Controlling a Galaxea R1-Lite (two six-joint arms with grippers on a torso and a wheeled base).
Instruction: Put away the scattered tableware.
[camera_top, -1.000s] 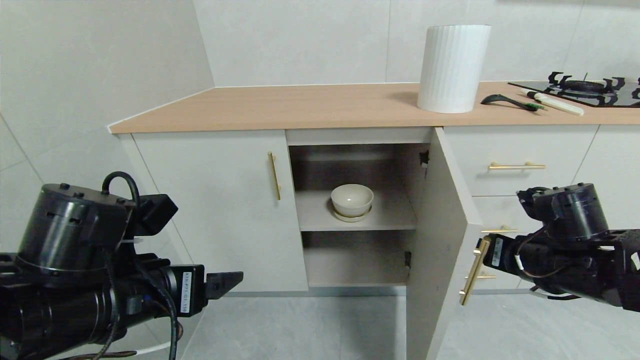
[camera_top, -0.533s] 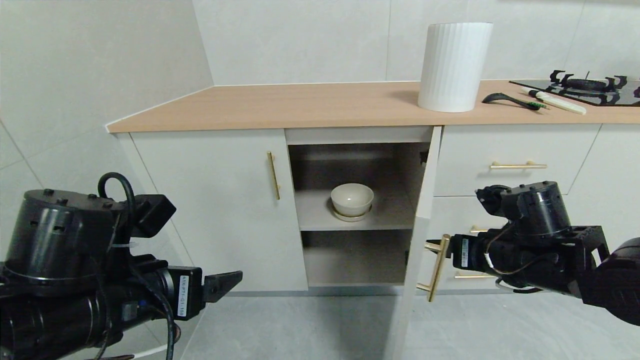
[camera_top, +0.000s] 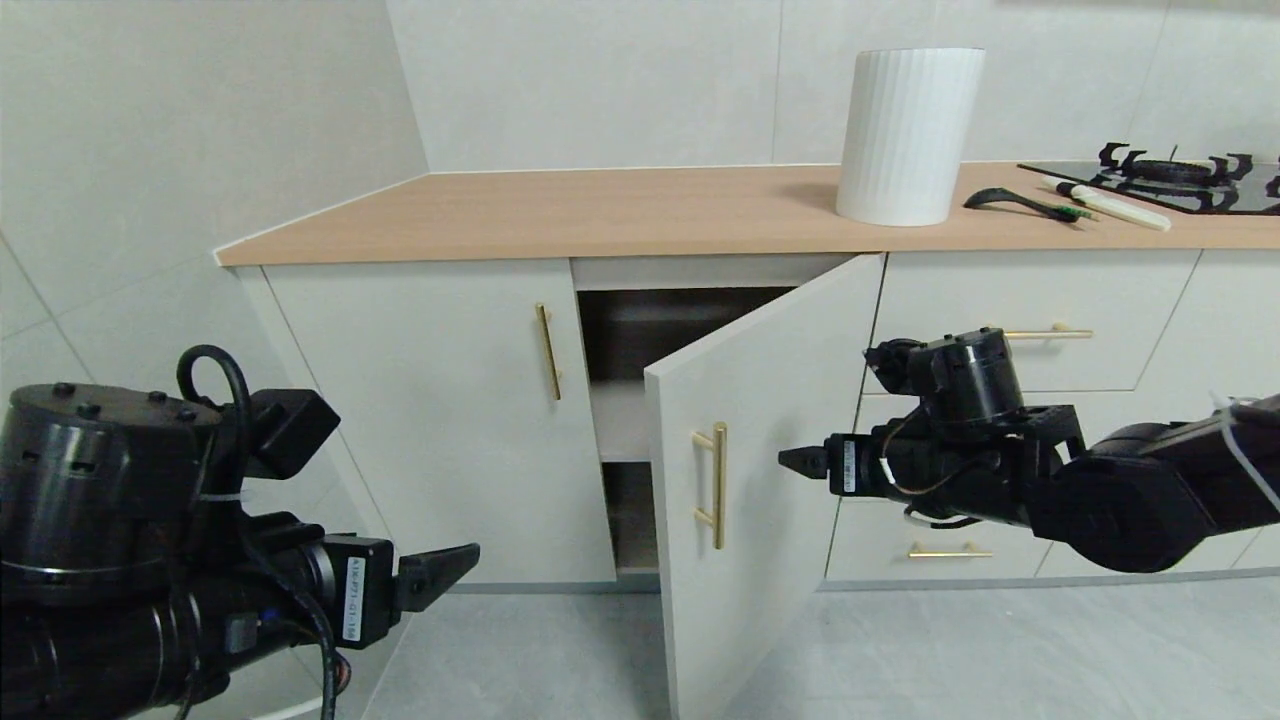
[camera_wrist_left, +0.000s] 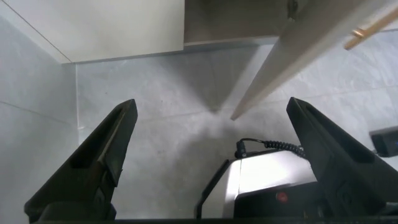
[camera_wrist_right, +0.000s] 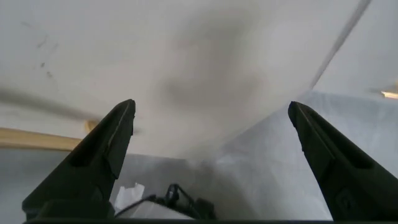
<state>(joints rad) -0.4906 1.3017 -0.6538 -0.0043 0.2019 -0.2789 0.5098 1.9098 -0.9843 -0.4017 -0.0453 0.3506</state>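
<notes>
Our right gripper (camera_top: 790, 462), jaws spread and empty, sits mid-frame just right of the half-shut door (camera_top: 770, 380); the door's upright handle (camera_top: 718, 485) lies left of the tips. Our right arm is nearer.

Black ladle (camera_top: 1020, 203): was seen lying flat on the wooden countertop (camera_top: 600, 210), bowl end toward the white vase.
Cream-handled utensil (camera_top: 1112, 208): was seen lying flat just beside the ladle, roughly parallel.
Cabinet door (camera_top: 770, 400), pale, with brass bar handle (camera_top: 716, 485): was seen standing partly open, and most of the compartment was screened by it.
</notes>
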